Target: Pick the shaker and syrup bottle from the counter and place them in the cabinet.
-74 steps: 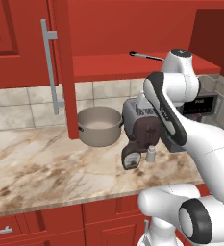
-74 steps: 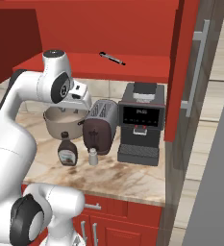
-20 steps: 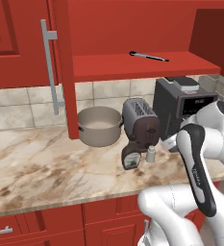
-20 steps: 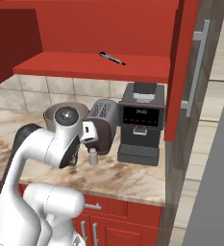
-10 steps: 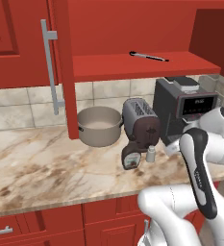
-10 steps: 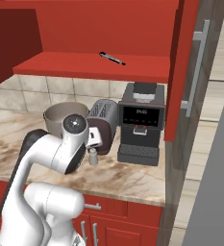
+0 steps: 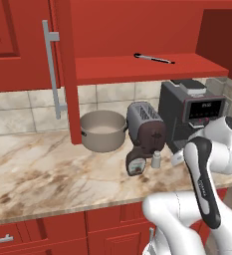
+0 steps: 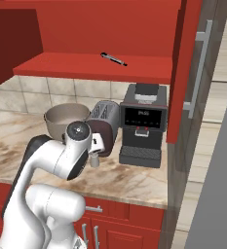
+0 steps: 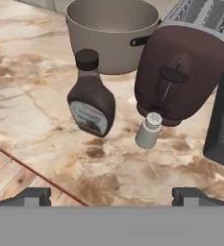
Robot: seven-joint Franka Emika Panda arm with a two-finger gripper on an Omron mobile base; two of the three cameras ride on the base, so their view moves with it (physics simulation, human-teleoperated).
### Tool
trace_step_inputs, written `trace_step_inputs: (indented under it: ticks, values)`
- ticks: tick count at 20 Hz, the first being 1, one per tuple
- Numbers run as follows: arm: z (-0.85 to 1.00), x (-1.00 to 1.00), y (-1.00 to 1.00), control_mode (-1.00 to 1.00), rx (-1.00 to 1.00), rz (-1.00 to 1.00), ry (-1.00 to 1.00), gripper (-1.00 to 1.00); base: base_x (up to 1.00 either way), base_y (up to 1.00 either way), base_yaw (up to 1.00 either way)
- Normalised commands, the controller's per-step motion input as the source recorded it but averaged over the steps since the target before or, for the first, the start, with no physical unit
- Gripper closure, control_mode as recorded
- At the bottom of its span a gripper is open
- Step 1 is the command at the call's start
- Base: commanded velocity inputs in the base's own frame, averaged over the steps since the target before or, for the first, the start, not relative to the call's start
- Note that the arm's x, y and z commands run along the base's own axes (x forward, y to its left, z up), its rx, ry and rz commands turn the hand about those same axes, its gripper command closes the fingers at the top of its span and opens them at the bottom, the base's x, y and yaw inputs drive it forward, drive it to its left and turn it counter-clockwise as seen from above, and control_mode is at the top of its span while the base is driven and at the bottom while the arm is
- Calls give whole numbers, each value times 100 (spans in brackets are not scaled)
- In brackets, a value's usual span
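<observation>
Counter (image 7: 48, 174), beige marble, is spread across the lower frame over red drawers (image 7: 43, 234). Syrup bottle (image 7: 136, 163) is stood at centre, shaker (image 7: 157, 160) just beside it at 3 o'clock. Toaster (image 7: 146, 129) is set behind both; grey pot (image 7: 103, 130) at its 9 o'clock, coffee machine (image 7: 192, 112) at 3. Dark rod (image 7: 154, 59) is laid on the cabinet (image 7: 137, 67) shelf at 12 o'clock.

Both base views flank the counter (image 7: 48, 174); hand view looks down close.
</observation>
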Motion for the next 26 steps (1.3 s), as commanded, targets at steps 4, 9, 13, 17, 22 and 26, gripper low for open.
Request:
trace_step_inputs:
  ticks: [4, 9, 13, 17, 22, 26]
  values:
    - [-10, 13, 0, -100, -1, 0, 0, -100, 0, 0, 0]
    - [-11, 12, 0, -100, -1, 0, 0, -100, 0, 0, 0]
    - [-8, 9, -1, -100, -1, 0, 1, -100, 0, 0, 0]
    - [0, 8, -3, -100, -4, 0, 5, -100, 0, 0, 0]
    - [0, 10, -1, -100, -4, 0, 8, -100, 0, 0, 0]
    - [0, 11, 0, -100, -5, 0, 7, -100, 0, 0, 0]
